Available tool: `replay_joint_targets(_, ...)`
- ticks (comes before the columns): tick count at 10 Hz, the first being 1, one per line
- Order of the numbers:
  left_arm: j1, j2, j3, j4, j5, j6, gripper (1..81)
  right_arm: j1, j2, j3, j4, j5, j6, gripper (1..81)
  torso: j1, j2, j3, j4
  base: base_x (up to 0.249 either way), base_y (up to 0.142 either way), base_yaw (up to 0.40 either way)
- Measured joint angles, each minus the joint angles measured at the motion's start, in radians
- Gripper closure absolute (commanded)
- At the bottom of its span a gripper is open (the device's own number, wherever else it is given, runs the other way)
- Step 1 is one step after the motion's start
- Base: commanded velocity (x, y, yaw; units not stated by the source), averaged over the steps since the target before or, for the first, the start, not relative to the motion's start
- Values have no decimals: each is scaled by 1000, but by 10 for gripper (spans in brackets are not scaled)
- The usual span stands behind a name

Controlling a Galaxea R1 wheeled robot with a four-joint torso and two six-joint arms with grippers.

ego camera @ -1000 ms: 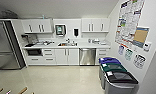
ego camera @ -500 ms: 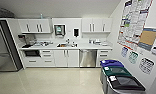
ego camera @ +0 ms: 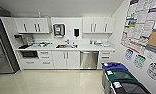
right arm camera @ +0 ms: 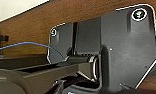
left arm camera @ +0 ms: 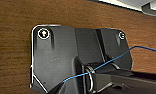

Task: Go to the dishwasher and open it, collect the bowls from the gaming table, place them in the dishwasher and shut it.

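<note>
The dishwasher (ego camera: 89, 60) is a brushed steel front set under the white counter (ego camera: 94, 48), right of the double cabinet doors, and it is shut. It stands straight ahead across the pale floor. The bowls and the gaming table are out of view. In the left wrist view the robot's dark plate (left arm camera: 56, 62) lies against a brown wood-grain surface (left arm camera: 14, 50). The right wrist view has the same plate (right arm camera: 129, 45) and the same wood (right arm camera: 31, 32).
Three waste bins, blue (ego camera: 114, 67), green (ego camera: 120, 75) and black (ego camera: 130, 88), stand along the right wall under posters (ego camera: 141, 27). A tall steel fridge (ego camera: 1, 52) closes the left side. The sink (ego camera: 65, 46) is mid-counter, with a microwave (ego camera: 29, 54) below at left.
The whole head picture has spread slightly outward from the centre, so the camera has moved. Nothing in the kitchen has moved.
</note>
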Motion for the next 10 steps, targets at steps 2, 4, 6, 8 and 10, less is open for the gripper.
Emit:
replay_joint_targets(2,-2,0,0,0,-3,0,10,0,1,0,0,1,0,10,0,0,0,0,262,0,0)
replay_joint_targets(4,0,-1,0,0,-2,0,10,0,1,0,0,0,0,10,0,0,0,0,263,0,0)
replay_joint_targets(6,-1,0,0,0,-3,0,10,0,3,0,0,1,0,10,0,0,0,0,262,0,0)
replay_joint_targets(8,-2,0,0,0,-3,0,10,1,3,0,0,1,0,10,0,0,0,0,227,0,0)
replay_joint_targets(10,-7,0,0,0,-4,0,10,6,1,0,0,3,0,10,1,1,0,0,156,0,0)
